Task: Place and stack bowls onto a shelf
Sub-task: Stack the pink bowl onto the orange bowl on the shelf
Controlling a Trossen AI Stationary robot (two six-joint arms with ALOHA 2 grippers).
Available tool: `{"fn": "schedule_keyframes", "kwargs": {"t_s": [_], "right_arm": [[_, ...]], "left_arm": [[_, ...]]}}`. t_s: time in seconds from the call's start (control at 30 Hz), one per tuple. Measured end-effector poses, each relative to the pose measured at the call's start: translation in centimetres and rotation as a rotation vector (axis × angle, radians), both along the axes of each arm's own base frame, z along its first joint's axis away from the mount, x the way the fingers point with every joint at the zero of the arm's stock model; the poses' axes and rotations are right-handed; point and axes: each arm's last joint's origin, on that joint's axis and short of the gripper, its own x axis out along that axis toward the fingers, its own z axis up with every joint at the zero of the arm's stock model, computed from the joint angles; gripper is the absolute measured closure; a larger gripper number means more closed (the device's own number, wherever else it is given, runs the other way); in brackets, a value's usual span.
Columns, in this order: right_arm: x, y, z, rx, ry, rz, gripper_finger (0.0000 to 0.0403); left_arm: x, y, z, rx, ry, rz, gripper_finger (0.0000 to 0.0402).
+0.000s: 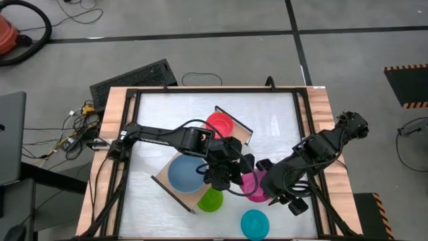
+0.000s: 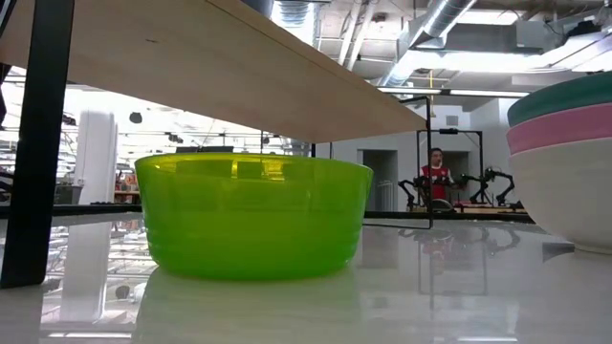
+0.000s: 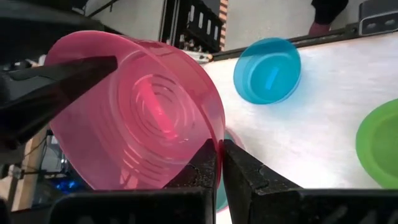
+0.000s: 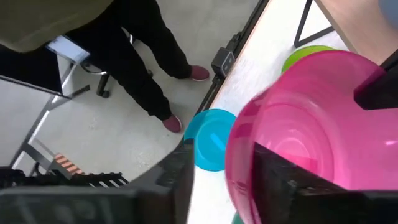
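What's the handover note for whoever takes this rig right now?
Left gripper: shut on the magenta bowl, pinching its rim, held tilted above the table.
Right gripper: open around the same bowl's rim.
Shelf: red bowl and blue bowl on it.
Table: lime green bowl and cyan bowl loose.
Left: shelve magenta, lime, cyan.

Magenta bowl [image 1: 253, 185], cyan bowl [image 1: 255, 224], lime green bowl [image 1: 211, 199]
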Motion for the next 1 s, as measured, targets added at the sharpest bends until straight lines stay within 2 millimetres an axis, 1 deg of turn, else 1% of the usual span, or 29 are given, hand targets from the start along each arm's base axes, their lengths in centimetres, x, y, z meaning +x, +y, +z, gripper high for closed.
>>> {"fn": "schedule_keyframes", "kwargs": {"t_s": [0.17, 0.27, 0.5, 0.67, 0.77, 0.83, 1.0], "right_arm": [[-0.5, -0.8, 0.8, 0.071, 0.030, -0.052, 0.0167], [-0.7, -1.7, 1.3, 0.125, 0.051, -0.089, 0.0150], [-1.3, -3.9, 2.7, 0.229, 0.061, -0.134, 0.0155], [-1.2, -5.5, 3.3, 0.325, 0.094, -0.140, 0.0157], [-1.3, -6.9, 3.7, 0.399, 0.128, -0.148, 0.0157], [-1.5, -7.7, 4.0, 0.422, 0.132, -0.170, 0.0157], [-3.0, -10.2, 5.1, 0.436, 0.059, -0.217, 0.0157]], "left_arm": [[0.1, 0.2, 0.0, 0.028, -0.012, 0.041, 0.0401], [0.0, 0.5, 0.2, 0.031, -0.012, 0.063, 0.0401], [-0.5, 1.2, 1.2, 0.022, -0.038, 0.076, 0.0401], [-0.4, 1.3, 1.5, 0.026, -0.058, 0.074, 0.0401], [-0.5, 1.3, 1.4, 0.043, -0.054, 0.087, 0.0401], [-0.6, 1.4, 1.3, 0.046, -0.043, 0.088, 0.0401], [-0.6, 1.4, 1.2, 0.039, -0.026, 0.102, 0.0401]]}}
